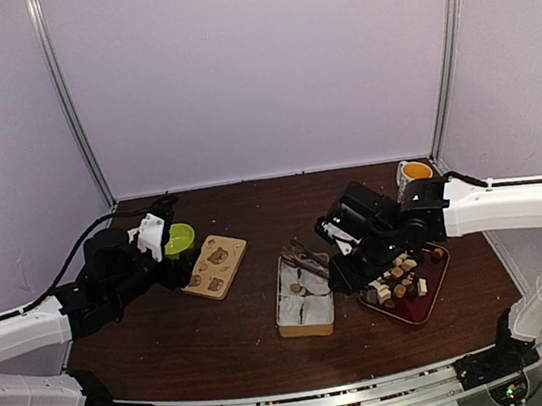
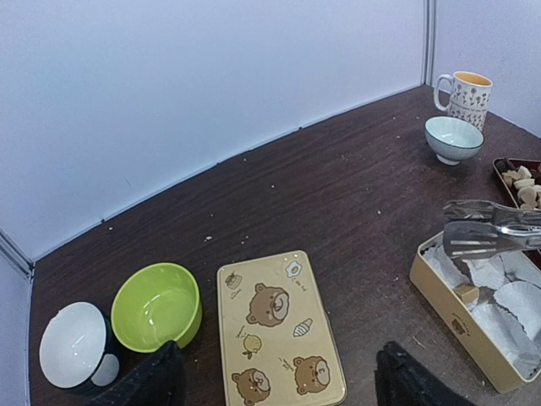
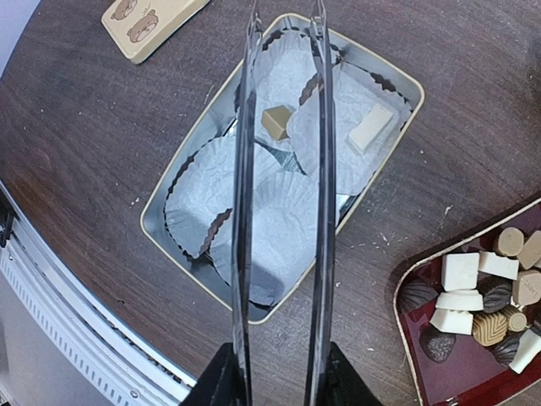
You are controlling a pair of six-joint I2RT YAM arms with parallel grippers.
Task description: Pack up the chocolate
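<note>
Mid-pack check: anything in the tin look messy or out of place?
The paper liners in the tin, under the tongs the right gripper holds, overlap and tilt instead of sitting as separate cups. The tan cube seems to rest at a seam between two; the white piece lies inside one.

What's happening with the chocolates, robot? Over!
Left gripper open above bear lid. Right gripper shut on tongs, over tin. Tan cube, white piece in tin; other chocolates on red tray. Nothing in the way.
</note>
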